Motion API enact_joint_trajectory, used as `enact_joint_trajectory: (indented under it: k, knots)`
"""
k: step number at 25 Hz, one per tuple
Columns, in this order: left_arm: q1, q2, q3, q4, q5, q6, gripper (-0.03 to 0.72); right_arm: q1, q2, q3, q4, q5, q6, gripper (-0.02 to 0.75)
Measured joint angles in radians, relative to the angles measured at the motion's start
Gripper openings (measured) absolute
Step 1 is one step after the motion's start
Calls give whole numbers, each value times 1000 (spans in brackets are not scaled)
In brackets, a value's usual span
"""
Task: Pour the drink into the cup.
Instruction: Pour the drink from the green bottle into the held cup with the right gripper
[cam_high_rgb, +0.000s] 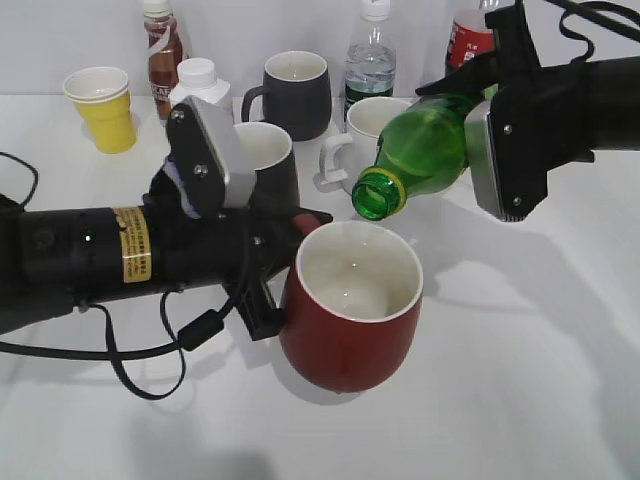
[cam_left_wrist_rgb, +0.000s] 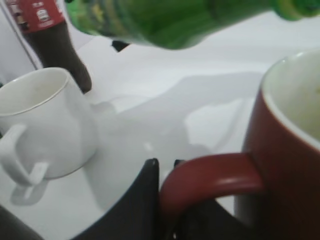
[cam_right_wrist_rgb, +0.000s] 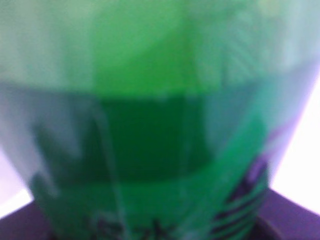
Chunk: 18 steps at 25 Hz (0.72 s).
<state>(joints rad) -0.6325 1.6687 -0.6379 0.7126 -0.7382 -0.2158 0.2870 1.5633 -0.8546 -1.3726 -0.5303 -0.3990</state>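
A yellow paper cup (cam_high_rgb: 101, 107) is seen at the far left of the white table (cam_high_rgb: 520, 380). To its right, a brown bottle (cam_high_rgb: 162, 50) and a white plastic bottle are placed. Farther right stand a black mug (cam_high_rgb: 294, 92), a clear water bottle (cam_high_rgb: 370, 58), a white mug (cam_high_rgb: 355, 140) and a red-labelled cola bottle (cam_high_rgb: 467, 38).

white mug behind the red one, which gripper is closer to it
Right. The right gripper holds the green bottle tilted just beside the white mug. The left gripper sits lower, clamped on the red mug handle.
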Motion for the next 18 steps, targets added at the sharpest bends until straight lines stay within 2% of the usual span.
enact_joint_trajectory:
  k: [18]
  knots:
    - [-2, 3, -4, -8, 12, 0, 56, 0, 0, 0, 1, 0, -106, 410]
